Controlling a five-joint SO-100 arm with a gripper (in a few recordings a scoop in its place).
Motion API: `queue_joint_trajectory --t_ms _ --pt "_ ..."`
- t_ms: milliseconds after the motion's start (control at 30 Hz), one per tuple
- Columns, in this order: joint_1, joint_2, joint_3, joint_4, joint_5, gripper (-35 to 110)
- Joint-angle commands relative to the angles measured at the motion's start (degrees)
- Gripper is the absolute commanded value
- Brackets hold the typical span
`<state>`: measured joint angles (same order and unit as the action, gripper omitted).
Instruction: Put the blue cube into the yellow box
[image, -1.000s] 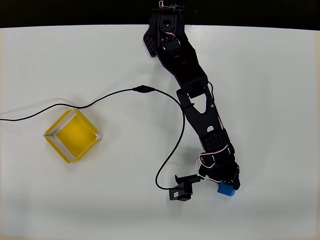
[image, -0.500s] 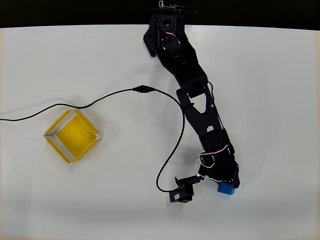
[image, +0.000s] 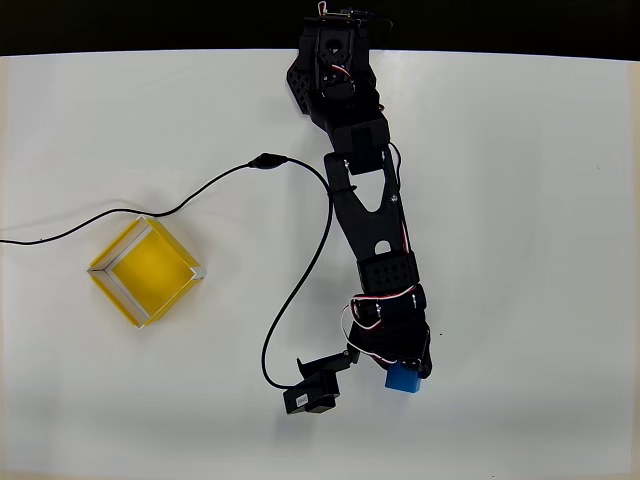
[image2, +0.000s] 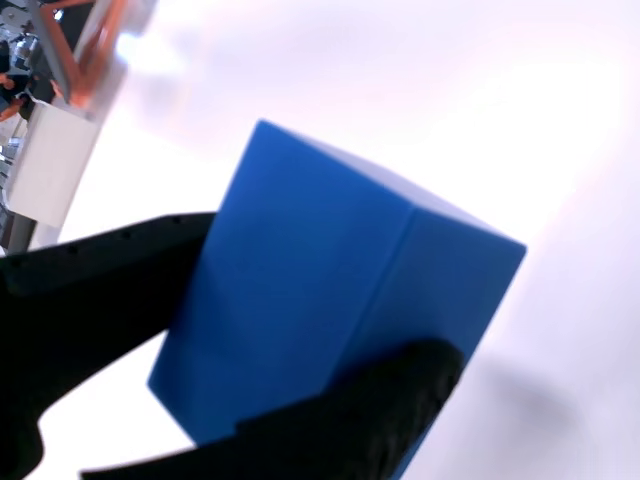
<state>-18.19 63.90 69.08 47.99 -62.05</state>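
The blue cube (image: 403, 379) sits at the tip of the black arm, low and right of centre in the overhead view, with my gripper (image: 405, 368) shut on it. In the wrist view the blue cube (image2: 330, 290) appears large and tilted, pinched between two black fingers (image2: 100, 290), one on its left face and one under its lower right edge. The white table lies blurred behind it. The yellow box (image: 115, 297) rests open-topped on the table far to the left of the cube, turned like a diamond, with nothing inside.
A black cable (image: 200, 193) runs from the left edge past the box's upper side and loops down to the wrist camera module (image: 312, 388). The arm's base (image: 330, 60) stands at the table's far edge, with a dark band beyond it.
The arm has swung left in the overhead view, carrying the blue cube some way toward the box side. The cable loop and camera module shifted left with it.
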Motion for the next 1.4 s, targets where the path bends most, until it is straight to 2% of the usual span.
queue_joint_trajectory --t_ms 0,467,700,967,1167,1367 --pt "4.31 20.83 2.37 0.88 -4.13 16" --pt "23.91 49.31 29.44 -2.81 -16.08 16" --pt "37.88 55.81 42.19 -12.13 -21.97 15" --pt "50.54 55.02 47.55 -20.48 -25.58 15" --pt "58.01 48.69 47.2 -30.76 -28.48 15" --pt "62.84 39.55 42.89 -35.95 -29.18 14"
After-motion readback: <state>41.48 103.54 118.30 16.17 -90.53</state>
